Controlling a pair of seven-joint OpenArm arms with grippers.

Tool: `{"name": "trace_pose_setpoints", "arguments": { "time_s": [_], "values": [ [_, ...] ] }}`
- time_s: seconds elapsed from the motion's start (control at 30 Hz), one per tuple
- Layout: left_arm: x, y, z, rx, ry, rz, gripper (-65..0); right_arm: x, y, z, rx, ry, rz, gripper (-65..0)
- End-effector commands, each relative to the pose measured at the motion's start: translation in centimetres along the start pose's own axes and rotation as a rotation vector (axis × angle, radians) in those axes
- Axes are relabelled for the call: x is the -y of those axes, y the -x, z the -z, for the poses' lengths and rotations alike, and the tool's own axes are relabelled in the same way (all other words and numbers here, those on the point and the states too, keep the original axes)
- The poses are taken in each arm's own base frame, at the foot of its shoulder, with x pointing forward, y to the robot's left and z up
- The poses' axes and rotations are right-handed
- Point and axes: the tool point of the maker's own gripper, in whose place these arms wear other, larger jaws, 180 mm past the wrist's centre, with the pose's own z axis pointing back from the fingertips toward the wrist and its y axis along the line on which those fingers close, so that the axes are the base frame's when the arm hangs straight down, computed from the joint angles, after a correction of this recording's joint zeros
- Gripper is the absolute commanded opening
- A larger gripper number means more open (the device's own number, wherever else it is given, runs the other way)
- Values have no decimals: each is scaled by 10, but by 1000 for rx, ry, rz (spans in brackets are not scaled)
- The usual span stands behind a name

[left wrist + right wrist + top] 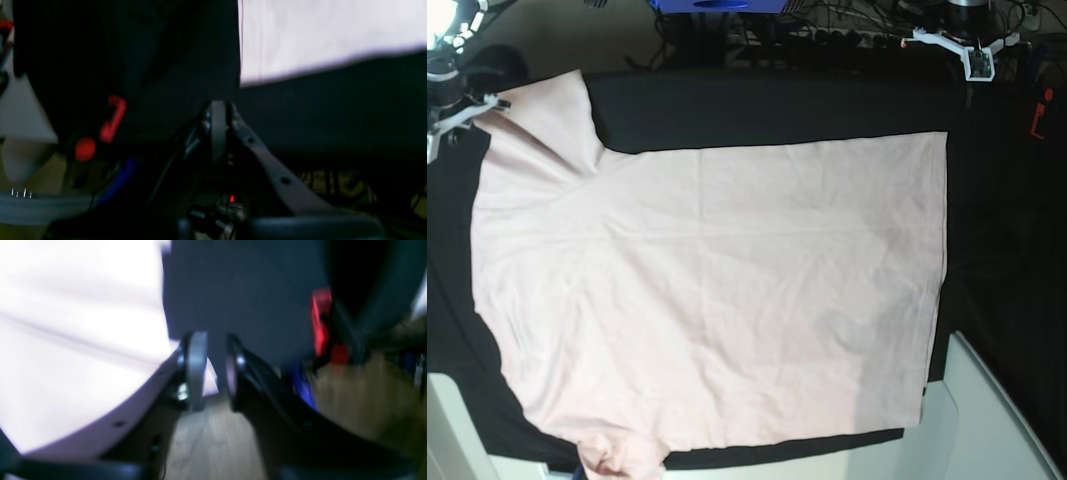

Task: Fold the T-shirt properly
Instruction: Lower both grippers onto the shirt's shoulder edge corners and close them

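Observation:
The pale pink T-shirt lies spread flat, plain side up, on the black cloth, hem toward the right and sleeves at the left. My right gripper hovers at the far-left corner, just beside the upper sleeve. In the right wrist view that gripper shows a clear gap between its fingers, with nothing gripped and the T-shirt to its left. At the far right my left gripper sits off the shirt. In its own view the left gripper is shut and empty, the T-shirt ahead to the right.
The black cloth covers the table around the shirt. A red clamp is fixed at the right edge. A white panel stands at the lower right. Cables and a blue object lie beyond the far edge.

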Motion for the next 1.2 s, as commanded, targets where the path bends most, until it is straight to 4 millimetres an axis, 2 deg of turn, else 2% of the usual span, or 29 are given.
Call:
{"name": "trace_pose_setpoints", "arguments": {
  "time_s": [0.0,0.1,0.2,0.23,0.33,0.4,0.5,0.63,0.87,0.97,1.03,1.17],
  "values": [
    [-7,-10,0,26,-15,10,-650,0,-11,-4,28,-8,1,-457],
    [-8,-18,6,31,-21,6,-650,-5,-25,-5,29,-48,1,-351],
    [-8,-22,9,44,-23,8,-650,-9,-22,-2,-38,-97,-18,-225],
    [-8,-23,10,46,-24,6,-650,-12,-20,-1,-62,-126,-33,-209],
    [-8,-24,10,52,-23,5,-650,-15,-20,-7,-62,-218,-9,-209],
    [-8,-24,11,52,-24,4,-650,-3,-18,-9,-71,-208,62,-203],
    [-8,-26,15,57,-28,-3,-650,6,-3,-5,-132,-221,122,-202],
    [-8,-26,15,58,-28,-3,-650,1,19,6,-178,-294,211,-202],
    [-9,-26,15,56,-31,-3,-650,0,45,21,-234,-364,314,-203],
    [-20,-19,14,38,-60,2,-650,-2,54,23,-258,-373,335,-203],
    [-26,-14,14,26,-74,4,-650,0,50,27,-241,-373,336,-203],
    [-35,-13,13,24,-98,9,-650,2,58,32,-246,-375,362,-203]
  ]
}}
